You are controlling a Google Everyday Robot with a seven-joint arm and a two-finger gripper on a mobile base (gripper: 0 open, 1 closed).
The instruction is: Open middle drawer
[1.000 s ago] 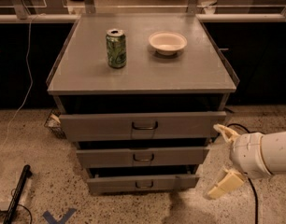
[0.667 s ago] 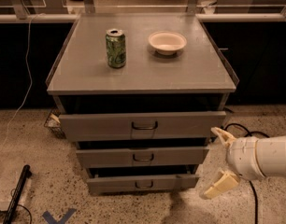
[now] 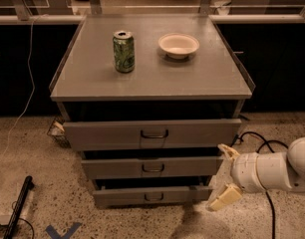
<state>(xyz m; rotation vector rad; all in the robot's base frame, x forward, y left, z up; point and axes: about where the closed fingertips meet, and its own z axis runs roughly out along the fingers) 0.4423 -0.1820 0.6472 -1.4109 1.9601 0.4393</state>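
The grey cabinet has three drawers stacked under its top. The middle drawer (image 3: pixel 152 167) has a low flat front with a small metal loop handle (image 3: pixel 153 168) at its centre, and it sticks out slightly less than the drawer above. My gripper (image 3: pixel 225 175) hangs at the right end of that drawer's front, beside its corner, on a white arm coming in from the right. Its two cream fingers (image 3: pixel 224 198) are spread wide apart with nothing between them.
The wider top drawer (image 3: pixel 152 133) and the narrow bottom drawer (image 3: pixel 152 196) are also slightly out. A green can (image 3: pixel 123 52) and a white bowl (image 3: pixel 178 45) stand on the cabinet top (image 3: pixel 92 78). Black cables (image 3: pixel 257 141) lie on the floor to the right, a black bar (image 3: pixel 18 205) to the left.
The gripper has shifted a little to the left, closer to the right end of the middle drawer. The drawers, can and bowl have not moved.
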